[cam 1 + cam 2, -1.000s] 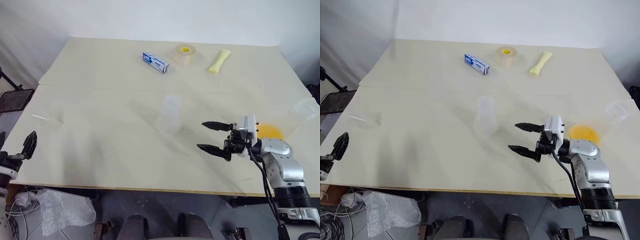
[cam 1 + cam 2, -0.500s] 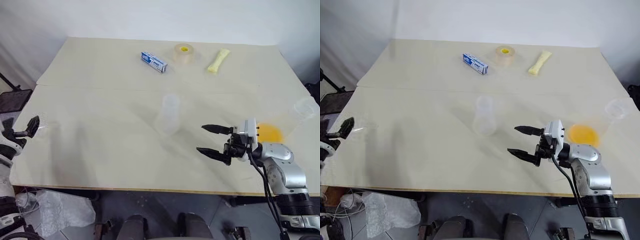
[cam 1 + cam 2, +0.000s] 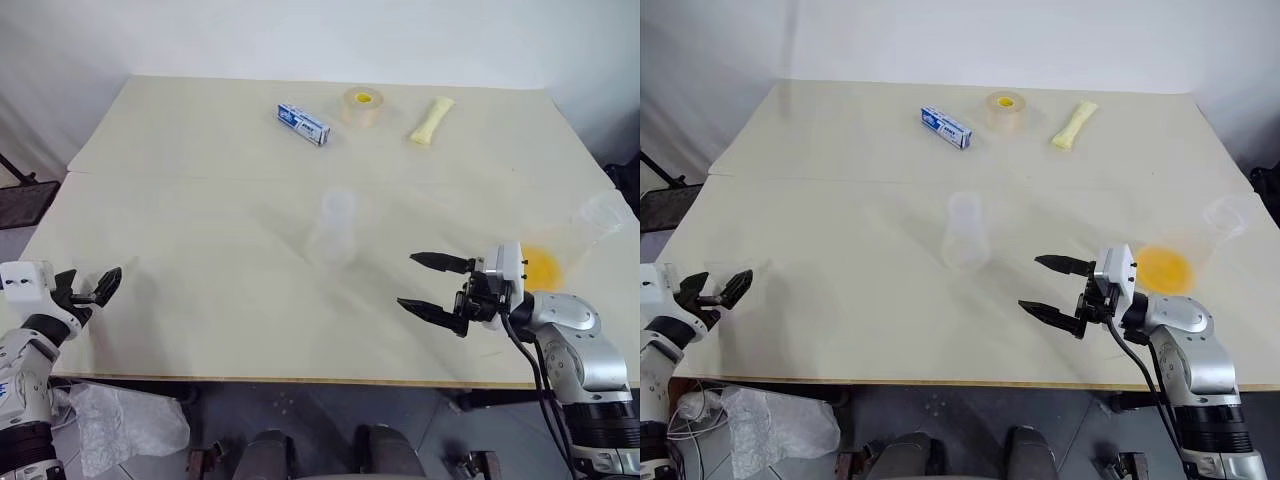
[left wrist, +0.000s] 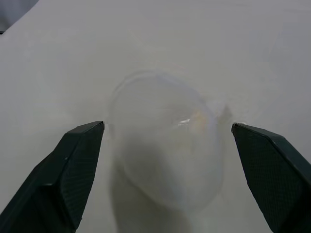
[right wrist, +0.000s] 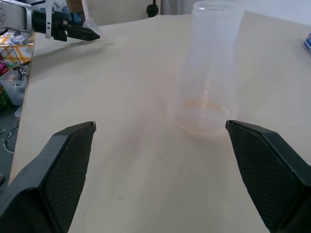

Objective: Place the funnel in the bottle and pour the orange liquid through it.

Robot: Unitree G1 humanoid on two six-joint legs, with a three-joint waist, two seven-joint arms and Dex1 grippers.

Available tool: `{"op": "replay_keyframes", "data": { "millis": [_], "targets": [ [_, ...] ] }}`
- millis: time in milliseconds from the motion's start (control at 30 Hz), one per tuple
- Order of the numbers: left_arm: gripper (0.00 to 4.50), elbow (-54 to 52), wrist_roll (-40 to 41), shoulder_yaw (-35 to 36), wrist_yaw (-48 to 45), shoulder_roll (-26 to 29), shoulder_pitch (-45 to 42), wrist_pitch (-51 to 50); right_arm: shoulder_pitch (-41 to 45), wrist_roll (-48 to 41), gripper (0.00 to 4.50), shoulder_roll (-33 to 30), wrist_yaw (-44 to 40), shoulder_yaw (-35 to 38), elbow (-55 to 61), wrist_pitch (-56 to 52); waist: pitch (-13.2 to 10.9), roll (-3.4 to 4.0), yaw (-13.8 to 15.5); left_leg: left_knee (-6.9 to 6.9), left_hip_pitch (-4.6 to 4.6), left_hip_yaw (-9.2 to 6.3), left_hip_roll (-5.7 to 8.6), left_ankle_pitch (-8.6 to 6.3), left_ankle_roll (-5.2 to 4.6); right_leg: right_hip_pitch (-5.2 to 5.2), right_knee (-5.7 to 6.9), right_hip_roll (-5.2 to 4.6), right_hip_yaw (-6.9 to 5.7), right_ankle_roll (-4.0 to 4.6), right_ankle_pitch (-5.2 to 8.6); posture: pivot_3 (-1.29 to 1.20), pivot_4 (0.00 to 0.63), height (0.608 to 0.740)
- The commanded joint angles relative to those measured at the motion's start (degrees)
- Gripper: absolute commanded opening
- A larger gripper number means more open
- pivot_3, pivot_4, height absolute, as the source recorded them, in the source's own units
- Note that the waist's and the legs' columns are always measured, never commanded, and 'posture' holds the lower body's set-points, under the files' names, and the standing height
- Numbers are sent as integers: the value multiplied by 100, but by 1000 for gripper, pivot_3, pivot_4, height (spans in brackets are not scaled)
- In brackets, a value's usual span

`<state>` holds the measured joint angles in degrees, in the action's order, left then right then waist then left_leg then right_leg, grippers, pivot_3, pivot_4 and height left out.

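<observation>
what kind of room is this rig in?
Probably a lab or test room, not a home: a bare pale table against a white backdrop, loose cables beside it, and a crumpled plastic bag on the floor.

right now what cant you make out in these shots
- Funnel: left wrist view, blurred up close between the open left gripper; the spout cannot be made out.
- Orange liquid: right eye view, its clear holder is too faint to trace.
- Bottle: right wrist view, top edge crops the mouth; right gripper open.
</observation>
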<state>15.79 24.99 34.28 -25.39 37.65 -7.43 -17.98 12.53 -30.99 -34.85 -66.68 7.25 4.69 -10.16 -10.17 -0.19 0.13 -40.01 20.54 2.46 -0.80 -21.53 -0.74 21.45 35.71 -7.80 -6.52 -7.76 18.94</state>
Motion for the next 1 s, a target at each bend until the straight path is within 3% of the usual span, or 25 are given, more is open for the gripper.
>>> {"op": "replay_keyframes", "data": {
  "millis": [33, 267, 633, 900, 1000],
  "targets": [
    [4456, -142, 17, 125, 64, 71, -87, 150, 60, -114, 4500, -71, 11, 111, 204, 3, 0, 0, -4, 0, 0, 0, 0, 0, 0, 0, 0, 0, 0, 0, 0, 0, 150, 740],
    [4456, -305, 58, 320, 3, 196, 150, 92, 73, -87, 4500, -89, -40, 112, 151, 44, 0, 0, -26, 3, 0, 0, -1, 0, 0, 1, 0, 2, -2, 0, 0, 0, 150, 740],
    [4456, -1551, 462, 430, -192, 99, 1068, -605, 166, -75, 4500, -88, -16, 27, 179, -35, 0, 0, -12, 4, 0, -1, -1, 0, 0, 0, -5, -5, 5, 0, 0, 0, 150, 740],
    [4456, -883, 82, -251, -75, -86, 317, -306, 389, -21, 4500, -12, 15, -111, 103, -87, 0, 0, 14, 3, 0, -2, 2, 0, 0, -1, -4, -3, 4, 0, 0, 0, 150, 740],
    [3881, -540, 47, -332, -83, -132, 19, -252, 412, -32, 4500, -16, 58, -122, 133, -108, 0, -1, -9, 1, 0, -1, 2, 0, -1, 0, -1, 0, 2, 0, 0, 0, 150, 740]
  ]
}}
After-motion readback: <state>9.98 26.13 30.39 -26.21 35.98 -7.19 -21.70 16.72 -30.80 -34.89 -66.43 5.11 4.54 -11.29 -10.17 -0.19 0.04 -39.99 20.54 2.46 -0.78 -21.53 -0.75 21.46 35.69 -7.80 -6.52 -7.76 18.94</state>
